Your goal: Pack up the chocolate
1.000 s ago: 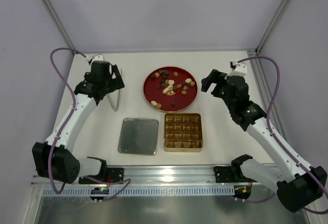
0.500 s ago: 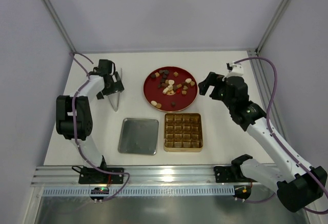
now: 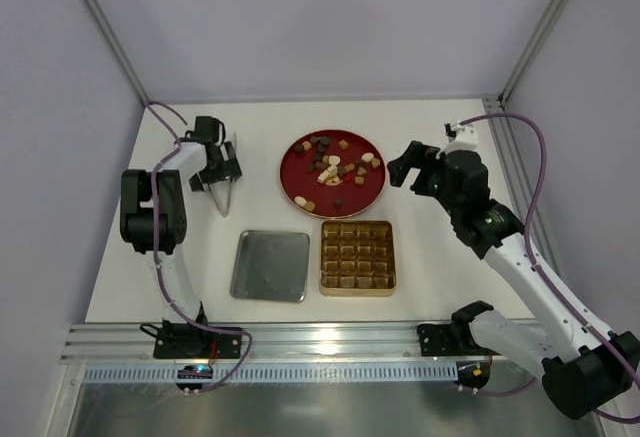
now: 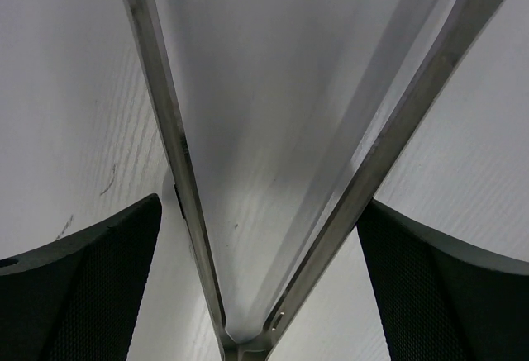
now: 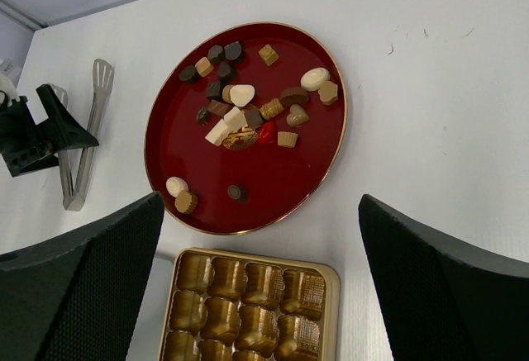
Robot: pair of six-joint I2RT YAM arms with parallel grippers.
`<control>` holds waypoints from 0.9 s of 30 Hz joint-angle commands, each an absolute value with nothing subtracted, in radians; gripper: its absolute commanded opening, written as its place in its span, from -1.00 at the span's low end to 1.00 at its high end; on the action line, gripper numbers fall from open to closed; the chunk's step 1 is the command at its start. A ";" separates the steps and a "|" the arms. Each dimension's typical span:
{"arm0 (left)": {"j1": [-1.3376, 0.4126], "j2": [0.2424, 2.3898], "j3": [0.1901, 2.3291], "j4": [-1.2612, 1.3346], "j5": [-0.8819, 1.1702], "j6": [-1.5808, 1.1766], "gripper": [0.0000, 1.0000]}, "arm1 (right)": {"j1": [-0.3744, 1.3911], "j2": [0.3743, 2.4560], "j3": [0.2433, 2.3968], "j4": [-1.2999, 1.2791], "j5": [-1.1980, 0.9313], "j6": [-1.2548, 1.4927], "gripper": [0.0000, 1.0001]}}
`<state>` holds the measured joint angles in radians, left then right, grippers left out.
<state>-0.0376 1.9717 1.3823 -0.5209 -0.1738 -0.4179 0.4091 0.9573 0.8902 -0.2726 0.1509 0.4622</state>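
From my station the chocolate [image 5: 242, 94] sits as a loose scatter of dark, caramel and cream pieces on the round red plate [image 5: 285, 175], mostly in its far half, with two pieces apart near its left rim. Just in front of the plate lies the square gold tin [image 5: 248, 254], its grid of cells facing up, and a flat silver lid [image 3: 270, 265] rests beside the tin on its left. My right gripper [image 3: 408, 167] hangs just right of the plate with its fingers spread wide and nothing between them. My left gripper [image 3: 218, 169] is at the far left of the table over the metal tongs [image 5: 87, 138], its fingers also as wide apart as I see them go. The wrist view shows the two tong arms running between them, not clamped. Any print on the tin is too small for me to read
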 commanded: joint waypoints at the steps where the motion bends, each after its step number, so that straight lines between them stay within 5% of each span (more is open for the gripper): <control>1: -0.032 1.994 1.413 -0.466 -0.155 -0.382 0.93 | 0.406 0.934 0.885 -0.262 0.133 0.457 0.99; 27: -0.032 1.976 1.393 -0.462 -0.144 -0.460 0.26 | 0.407 0.919 0.868 -0.242 0.103 0.459 0.99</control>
